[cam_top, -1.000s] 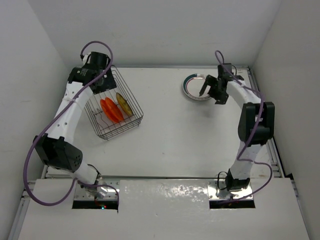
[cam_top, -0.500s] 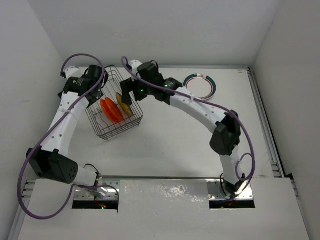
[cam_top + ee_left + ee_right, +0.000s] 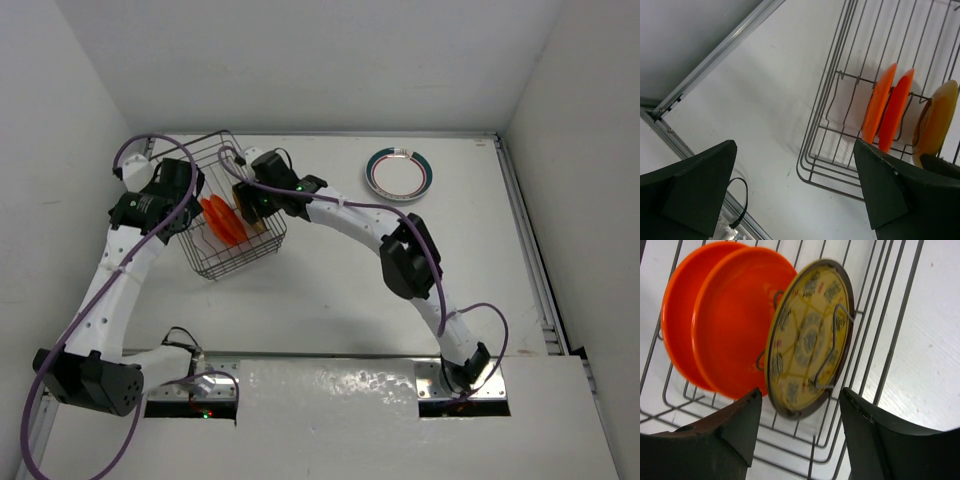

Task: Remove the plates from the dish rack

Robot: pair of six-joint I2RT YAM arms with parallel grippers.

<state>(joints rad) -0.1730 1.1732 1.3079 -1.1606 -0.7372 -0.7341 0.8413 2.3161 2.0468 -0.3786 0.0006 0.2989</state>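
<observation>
From my station, the dish rack (image 3: 226, 263) sits on the table (image 3: 350, 270) at the far left. Two plain orange plates (image 3: 222, 220) stand on edge between its tines, and a yellow patterned plate (image 3: 807, 337) stands just beside them. The yellow plate's dark ornaments are too blurred for me to read as lettering.

My right gripper (image 3: 801, 390) reaches into the rack, its jaws partly apart on either side of the yellow plate's lower rim. I cannot tell whether they touch it.

My left gripper (image 3: 795, 142) hangs by the rack's outer side, spread wide and holding nothing.

A teal-rimmed plate (image 3: 399, 176) lies flat on the table, well apart to the right.
</observation>
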